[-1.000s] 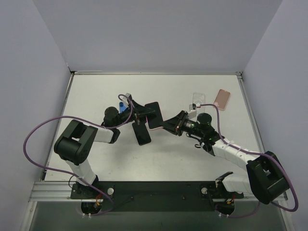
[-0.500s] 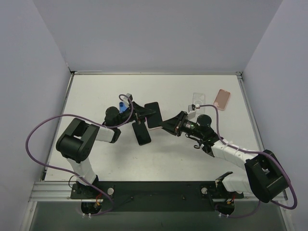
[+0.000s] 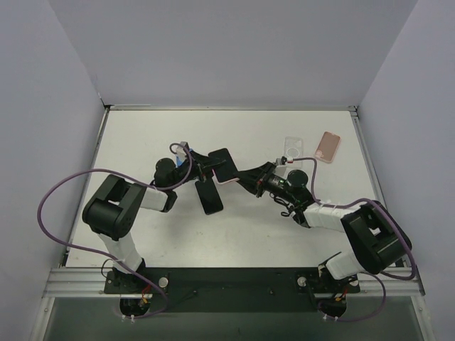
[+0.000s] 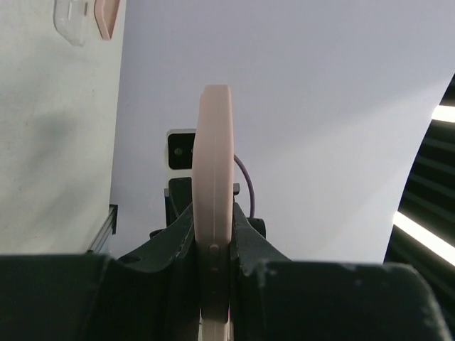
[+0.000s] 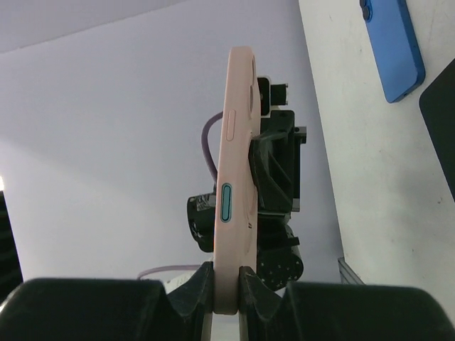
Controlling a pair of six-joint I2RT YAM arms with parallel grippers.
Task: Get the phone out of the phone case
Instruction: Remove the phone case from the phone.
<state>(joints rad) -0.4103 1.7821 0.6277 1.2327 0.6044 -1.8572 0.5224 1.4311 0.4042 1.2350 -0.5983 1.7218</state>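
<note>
A phone (image 3: 223,163) with a dark screen sits in a pink phone case (image 3: 229,182), held above the table between both arms. My left gripper (image 3: 206,169) is shut on its left end. My right gripper (image 3: 245,177) is shut on its right end. The left wrist view has the pink case (image 4: 214,163) edge-on, with the left gripper (image 4: 213,213) pressed on both faces. From the right wrist, the case (image 5: 234,177) again stands edge-on, a teal side button showing, and the right gripper (image 5: 226,273) pinches its near end. The left gripper's black body lies just behind it.
A black phone (image 3: 208,197) lies flat on the table under the held one. A blue phone (image 5: 394,46) lies near the left gripper. At the back right lie a clear case (image 3: 293,148) and a pink case (image 3: 328,147). Purple cables loop beside both arms.
My left gripper has shut on the phone case. The held phone has shifted slightly towards the back, and the right arm's elbow has swung in closer.
</note>
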